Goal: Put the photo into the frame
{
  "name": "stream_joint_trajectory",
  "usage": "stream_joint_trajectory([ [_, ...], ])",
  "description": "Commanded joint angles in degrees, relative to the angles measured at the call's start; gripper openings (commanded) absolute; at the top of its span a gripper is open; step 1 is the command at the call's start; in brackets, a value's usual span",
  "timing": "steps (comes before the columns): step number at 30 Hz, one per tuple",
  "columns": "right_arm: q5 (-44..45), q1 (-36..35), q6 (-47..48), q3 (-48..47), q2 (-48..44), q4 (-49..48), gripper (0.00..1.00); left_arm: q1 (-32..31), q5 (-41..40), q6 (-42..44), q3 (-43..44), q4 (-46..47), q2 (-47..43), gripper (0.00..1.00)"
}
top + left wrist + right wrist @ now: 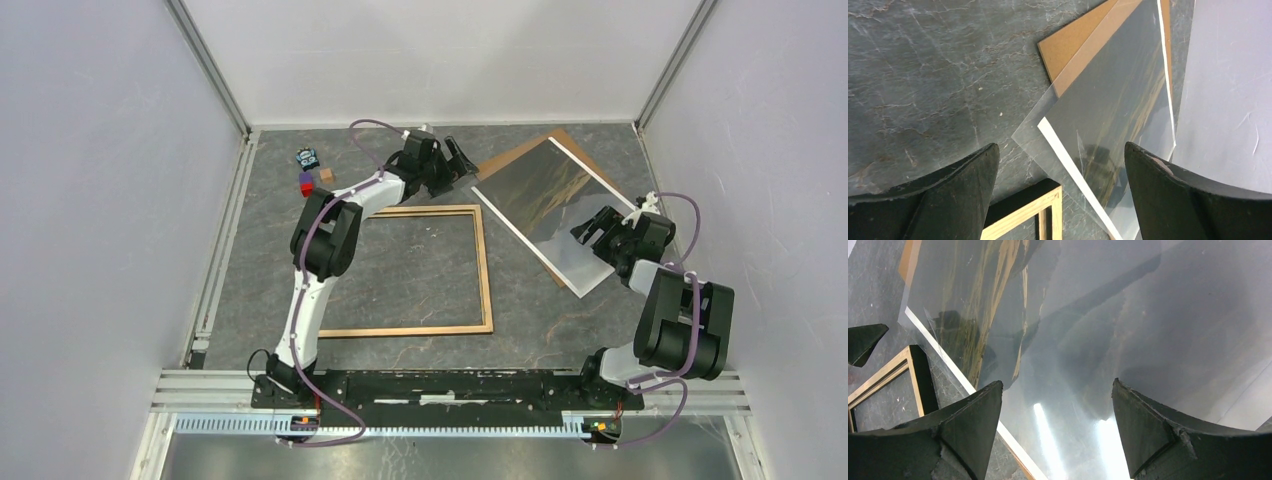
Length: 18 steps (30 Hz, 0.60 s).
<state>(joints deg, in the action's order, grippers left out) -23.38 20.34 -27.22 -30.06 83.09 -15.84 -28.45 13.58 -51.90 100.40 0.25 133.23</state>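
I read the table from left to right. The frame [400, 329] lies flat at left-centre, light wood side up, and bare table shows through its opening, so nothing is loaded yet. The left gripper [1060, 160] hangs beyond the frame's far right corner with its fingers spread wide and nothing between them. It is over the far left corner of the photo [545, 205]. The photo rests picture side up, well right of the frame and turned at an angle to it. It sits on a brown board [1073, 45] and, as far as I can judge, under a clear sheet [1033, 137] whose corner overhangs it. The right gripper [1057, 385] hovers low over the photo's near end, also spread and holding nothing. The main hazards, in my judgement:

- A finger catches the clear sheet or the board instead of the paper, and the whole stack slides.
- A pinch on a thin sheet lying flat creases its edge.
- The left arm, which crosses the frame's far rail, nudges the frame out of line.

The photo is a large thin rectangle with a grey-brown glossy picture and a narrow white border. Glare and gripper reflections hide its surface detail.
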Motion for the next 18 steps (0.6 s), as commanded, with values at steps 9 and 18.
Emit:
stream_joint_trajectory([
  [9, -0.1, -0.2, -0.9, 1.3, 0.8, -3.7, 0.86, -1.7, -5.5, -11.8, 3.6, 1.7, 4.4, 1.0],
  [18, -0.3, -0.3, -1.1, 1.6, 2.4, -4.4, 0.86, -1.6, -1.8, -20.8, -0.8, 12.6, 6.3, 1.0],
])
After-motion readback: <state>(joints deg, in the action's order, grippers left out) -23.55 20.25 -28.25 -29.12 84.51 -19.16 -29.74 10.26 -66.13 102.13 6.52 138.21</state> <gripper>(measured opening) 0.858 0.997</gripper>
